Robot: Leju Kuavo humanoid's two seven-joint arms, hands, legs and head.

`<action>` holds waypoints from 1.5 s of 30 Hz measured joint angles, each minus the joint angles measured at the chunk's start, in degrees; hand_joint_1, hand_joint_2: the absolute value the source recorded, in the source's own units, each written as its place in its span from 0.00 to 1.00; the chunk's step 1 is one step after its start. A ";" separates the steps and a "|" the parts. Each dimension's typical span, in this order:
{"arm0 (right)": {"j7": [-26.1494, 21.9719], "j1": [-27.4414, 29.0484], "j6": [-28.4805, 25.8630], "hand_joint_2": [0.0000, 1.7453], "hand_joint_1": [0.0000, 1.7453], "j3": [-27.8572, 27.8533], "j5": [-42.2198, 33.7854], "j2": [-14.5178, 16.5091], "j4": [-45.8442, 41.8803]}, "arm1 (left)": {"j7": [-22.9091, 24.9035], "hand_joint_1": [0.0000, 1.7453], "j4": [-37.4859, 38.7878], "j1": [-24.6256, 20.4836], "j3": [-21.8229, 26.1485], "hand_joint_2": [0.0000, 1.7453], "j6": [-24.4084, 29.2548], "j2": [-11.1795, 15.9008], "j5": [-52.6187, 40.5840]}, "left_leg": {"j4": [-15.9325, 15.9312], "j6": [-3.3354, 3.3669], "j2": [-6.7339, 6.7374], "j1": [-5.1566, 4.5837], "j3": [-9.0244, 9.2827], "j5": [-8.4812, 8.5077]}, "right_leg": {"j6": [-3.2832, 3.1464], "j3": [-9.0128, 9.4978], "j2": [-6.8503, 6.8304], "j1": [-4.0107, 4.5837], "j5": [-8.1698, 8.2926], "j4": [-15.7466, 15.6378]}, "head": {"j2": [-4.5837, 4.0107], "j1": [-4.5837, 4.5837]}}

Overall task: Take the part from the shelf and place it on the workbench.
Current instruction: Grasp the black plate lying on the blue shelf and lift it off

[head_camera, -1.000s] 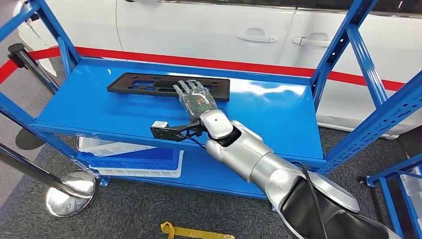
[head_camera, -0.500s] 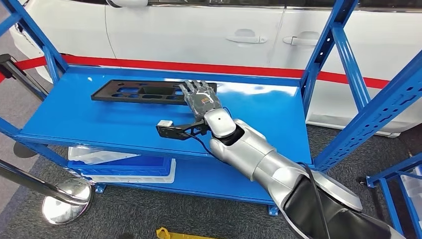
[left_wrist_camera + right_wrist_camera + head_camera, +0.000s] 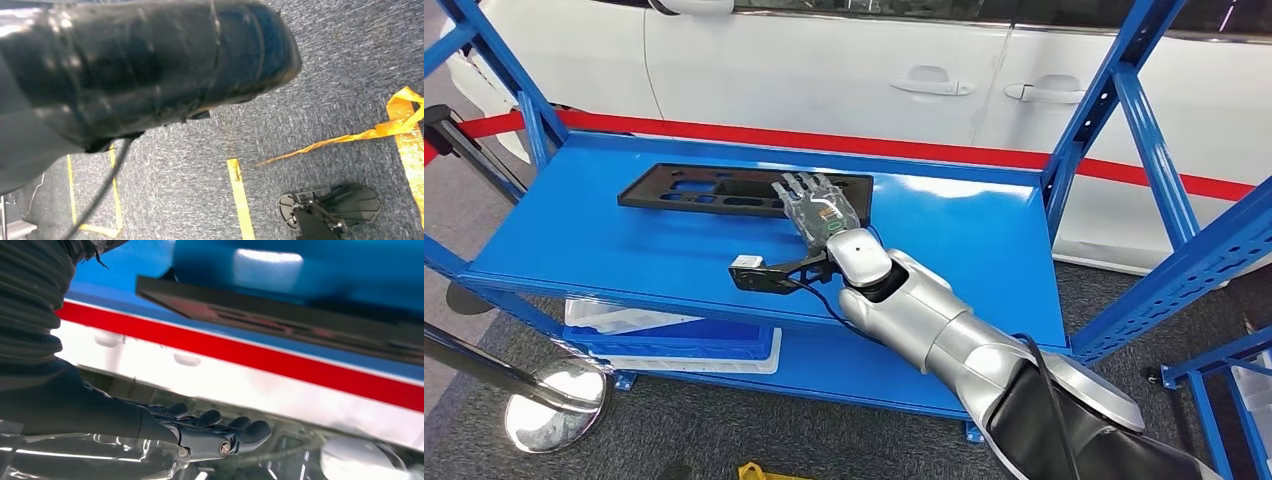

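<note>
Black and flat, the part (image 3: 742, 190), a long plastic panel pierced with cut-outs, lay on the top deck of the blue steel shelf (image 3: 624, 245), toward the back edge and nearer the left post. It rested on the sheet metal; nothing had it off the surface.

From where I stood, the right hand (image 3: 819, 207) was stretched out over the right end of the panel, palm down, its fingers (image 3: 796, 184) straight and a little apart, reaching across the near edge of the part. Whether they touched the plastic or hovered just above it I could not tell. In the right wrist view the fingers (image 3: 220, 427) were likewise extended and holding nothing, with the part (image 3: 280, 320) seen as a dark bar ahead of them. A small black bracket (image 3: 769, 272) with a camera stuck out beside the silver wrist.

Behind the shelf stood a white car (image 3: 844, 70), with a red strip (image 3: 944, 152) running along behind the deck.

I judged this to be the reaching step, with the grasp not yet made. The next move would call for the fingers to get round the panel's edge and close firmly, since so thin and flat a piece gives little to grip, then a level lift clear of the uprights before any turn toward the desk.
</note>
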 joint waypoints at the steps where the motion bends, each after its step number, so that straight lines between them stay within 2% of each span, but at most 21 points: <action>1: -0.15 0.08 -0.01 1.00 0.00 0.00 -0.02 0.13 0.10 | -0.05 0.00 0.00 0.04 0.00 0.00 -0.02 -0.06 -0.01 | 0.42 -0.30 -0.03 0.21 0.05 -0.37 | 0.25 1.11 -0.06 -0.23 2.19 -3.04 | 0.00 0.01; 2: -0.30 0.09 -0.02 1.00 0.00 0.00 -0.03 0.26 0.18 | -0.10 0.00 0.00 0.05 0.00 0.00 -0.04 -0.11 -0.01 | 0.91 -0.67 -0.05 0.38 0.04 -0.77 | 0.45 2.50 -0.11 -0.42 3.99 -6.48 | 0.00 0.02; 4: -0.58 0.08 -0.06 1.00 0.00 0.01 -0.07 0.66 0.27 | -0.15 0.00 0.01 -0.02 -0.01 0.00 -0.08 -0.15 -0.02 | 1.87 -1.33 -0.09 0.49 -0.20 -1.45 | 0.52 4.61 -0.03 -0.51 5.57 -11.10 | 0.00 0.03; 10: -1.14 0.38 -0.18 1.00 0.00 0.04 -0.28 2.06 0.84 | -0.24 0.00 0.00 -0.02 -0.03 0.00 -0.36 -0.56 0.02 | 3.63 -2.75 -0.06 0.68 -1.05 -2.68 | -1.76 5.45 0.20 -0.11 5.33 -12.14 | 0.00 -0.10; 14: -1.37 0.51 -0.20 1.00 0.00 0.04 -0.28 2.74 1.20 | -0.24 0.00 0.00 0.00 -0.04 0.00 -0.37 -0.69 0.03 | 16.63 -3.02 0.03 0.70 -7.76 -7.60 | -2.68 6.12 0.14 0.33 4.95 -12.28 | 0.00 -0.26; 15: -1.41 0.62 -0.19 0.75 0.00 0.04 -0.28 2.78 1.32 | -0.24 0.00 0.00 0.07 -0.04 0.00 -0.37 -0.74 0.03 | 18.10 -2.85 0.02 0.65 -8.86 -7.49 | -2.81 6.23 0.16 0.55 4.85 -12.28 | 0.00 -0.24; 16: -1.44 0.69 -0.19 0.50 0.00 0.04 -0.28 2.82 1.44 | -0.24 0.00 0.00 0.13 -0.04 0.00 -0.37 -0.78 0.03 | 17.44 -2.56 0.02 0.54 -8.92 -6.34 | -2.93 6.36 0.19 0.74 4.75 -12.28 | 0.00 -0.24; 18: -1.50 0.68 -0.20 0.00 0.00 0.04 -0.32 2.99 1.61 | -0.24 0.00 0.01 0.16 -0.04 0.00 -0.39 -0.80 0.04 | 10.64 -1.64 0.02 0.03 -6.17 -2.33 | -3.04 6.73 0.27 0.97 4.52 -12.30 | 0.00 -0.21; 20: -1.62 0.60 -0.18 0.00 0.00 0.04 -0.59 3.20 1.73 | -0.25 0.00 0.02 0.05 -0.04 0.00 -0.42 -0.75 0.09 | 4.13 -0.82 0.00 -0.68 -2.96 -0.16 | -2.89 6.96 0.34 1.03 4.34 -12.45 | 0.00 -0.22; 21: -1.79 0.59 0.05 0.00 0.00 0.04 -1.04 3.27 1.80 | -0.33 0.00 0.02 -0.02 -0.04 0.00 -0.40 -0.73 0.11 | 2.64 -0.58 -0.03 -0.97 -2.19 -0.07 | -2.72 7.01 0.35 0.99 4.29 -12.57 | 0.00 -0.22; 25: -3.22 0.49 1.60 0.00 0.00 0.04 -4.48 3.55 2.18 | -1.39 0.00 0.02 0.08 -0.07 0.00 0.30 -0.76 0.25 | 0.63 -0.28 -0.01 -0.85 -0.91 0.23 | -1.84 6.93 0.24 0.93 3.55 -12.20 | 0.00 -0.12; 27: -3.76 0.27 1.47 0.00 0.00 0.04 -5.74 3.58 2.23 | -1.90 0.00 0.02 0.04 -0.07 0.00 0.59 -0.82 0.32 | -0.23 -0.06 0.08 -0.57 -0.24 0.42 | -1.33 4.84 0.13 0.86 1.05 -7.69 | 0.00 -0.03; 29: -3.88 0.24 1.21 0.00 0.00 0.04 -6.53 3.55 2.23 | -2.09 0.00 0.02 -0.02 -0.07 0.00 0.73 -0.88 0.37 | -0.23 0.13 -0.08 -0.47 -0.09 0.23 | -0.76 1.31 0.10 0.53 -1.61 -1.01 | 0.00 -0.03; 30: -3.88 0.32 1.05 0.00 0.00 0.04 -6.81 3.51 2.22 | -2.10 0.00 0.02 0.01 -0.07 0.00 0.78 -0.93 0.39 | -0.12 0.08 -0.27 -0.37 -0.06 0.13 | -0.46 0.13 0.09 0.32 -1.85 0.89 | 0.00 -0.02; 32: -3.88 0.36 0.62 0.00 0.00 0.04 -7.13 3.46 2.13 | -2.11 0.00 0.02 0.09 -0.07 0.00 0.88 -1.06 0.44 | 0.39 -0.34 -0.89 0.02 -0.05 -0.26 | 0.16 0.68 0.11 -0.22 0.65 -1.19 | 0.00 -0.01; 34: -3.88 0.20 0.36 0.00 0.00 0.04 -7.21 3.46 1.90 | -2.13 0.00 0.02 0.07 -0.07 0.00 0.95 -1.17 0.48 | 1.52 -1.12 -1.74 0.44 -0.30 -0.98 | 0.71 3.66 1.12 -0.80 3.85 -7.65 | 0.00 0.03; 35: -3.88 0.12 0.34 0.00 0.00 0.04 -7.23 3.50 1.75 | -2.14 0.00 0.02 0.00 -0.07 0.00 0.96 -1.20 0.49 | 2.17 -1.51 -2.17 0.56 -0.61 -1.29 | 0.68 4.80 1.78 -0.93 4.54 -9.88 | 0.00 0.07; 37: -3.87 0.10 0.34 0.00 0.00 0.04 -7.25 3.58 1.54 | -2.21 0.00 0.02 -0.07 -0.07 0.00 0.95 -1.25 0.54 | 2.79 -2.24 -2.92 0.77 -1.21 -1.46 | 0.13 5.51 2.52 -0.72 4.26 -11.01 | 0.00 0.14; 40: -3.86 0.01 0.33 0.00 0.00 0.04 -7.24 3.75 1.17 | -2.29 0.00 0.02 0.19 -0.07 0.00 0.92 -1.39 0.58 | 3.30 -2.92 -2.74 1.02 -1.71 -1.71 | -1.15 5.79 1.37 -0.61 4.46 -11.42 | 0.00 0.06; 43: -3.88 -0.16 0.33 0.00 0.00 0.04 -7.23 3.89 0.95 | -2.46 0.00 0.02 0.10 -0.09 0.00 0.92 -1.44 0.57 | 11.06 -3.25 -0.73 0.90 -5.49 -5.36 | -1.92 6.22 0.00 -0.45 4.46 -11.79 | 0.00 -0.25; 45: -3.88 -0.05 0.33 0.00 0.00 0.05 -7.23 3.87 0.94 | -2.67 0.00 0.02 0.06 -0.09 0.00 0.91 -1.48 0.58 | 17.04 -3.22 -0.57 0.91 -8.77 -7.12 | -2.25 6.33 -1.05 -0.07 4.28 -11.80 | 0.00 -0.26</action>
